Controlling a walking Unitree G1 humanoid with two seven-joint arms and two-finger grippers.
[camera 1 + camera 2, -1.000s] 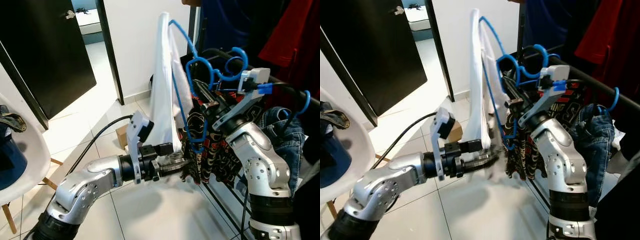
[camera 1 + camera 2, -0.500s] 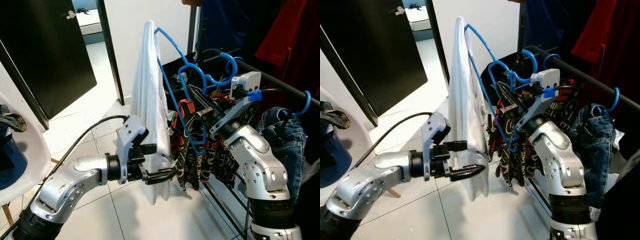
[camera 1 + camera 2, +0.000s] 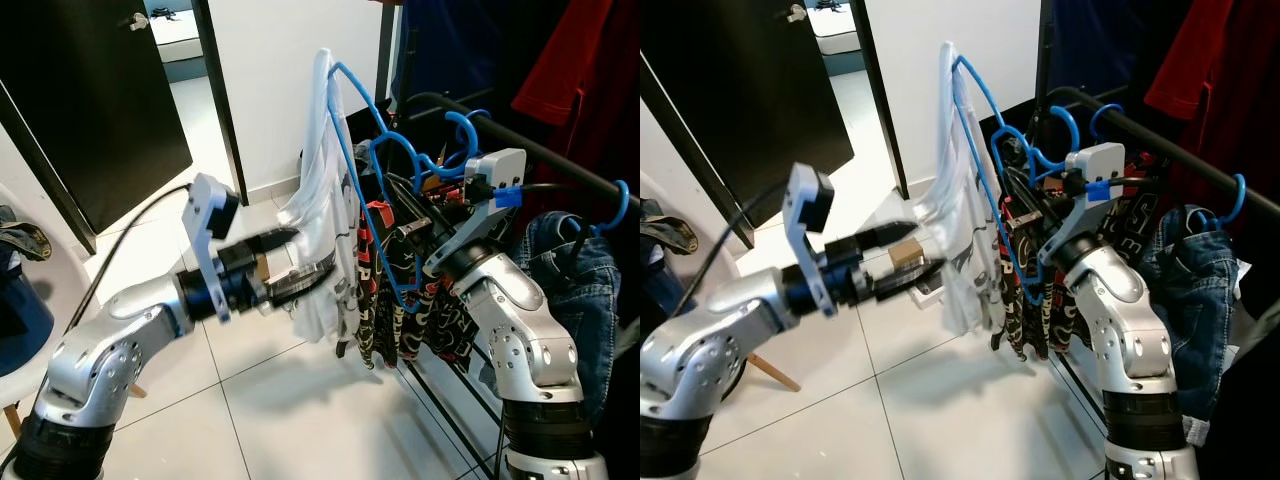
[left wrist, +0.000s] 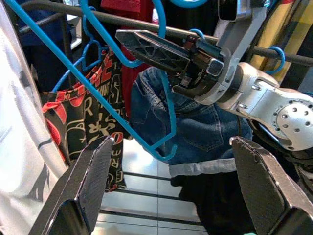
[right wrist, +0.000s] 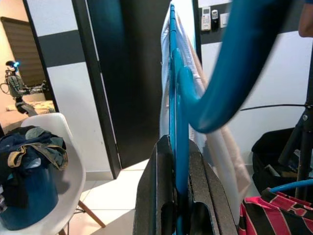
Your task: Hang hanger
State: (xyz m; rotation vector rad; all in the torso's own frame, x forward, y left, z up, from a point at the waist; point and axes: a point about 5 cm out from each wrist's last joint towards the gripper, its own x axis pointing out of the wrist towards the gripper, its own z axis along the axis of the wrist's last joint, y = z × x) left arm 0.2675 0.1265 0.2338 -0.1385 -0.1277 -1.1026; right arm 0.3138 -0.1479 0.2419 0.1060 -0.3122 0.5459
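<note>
A blue hanger (image 3: 365, 190) carries a white shirt (image 3: 322, 190) in front of the black clothes rail (image 3: 545, 150). My right gripper (image 5: 177, 142) is shut on the hanger's neck just under the hook (image 3: 400, 135), level with the rail's near end. Beside the shirt's middle, my left gripper (image 3: 300, 263) is open. In its wrist view its fingers (image 4: 88, 181) stand wide apart, with the shirt (image 4: 22, 147) beside one of them and the hanger's lower corner (image 4: 164, 147) between them farther off.
On the rail hang a red-and-black patterned garment (image 3: 385, 320), jeans (image 3: 565, 260), a red garment (image 3: 590, 60) and other blue hooks (image 3: 470, 125). A black door (image 3: 90, 100) is at the left. A white chair (image 3: 40, 340) with clothes stands on the tiled floor (image 3: 300, 420).
My left gripper has risen from the shirt's hem to its middle. The hanger and shirt swung away from the rail, then back toward it. The right gripper keeps its hold.
</note>
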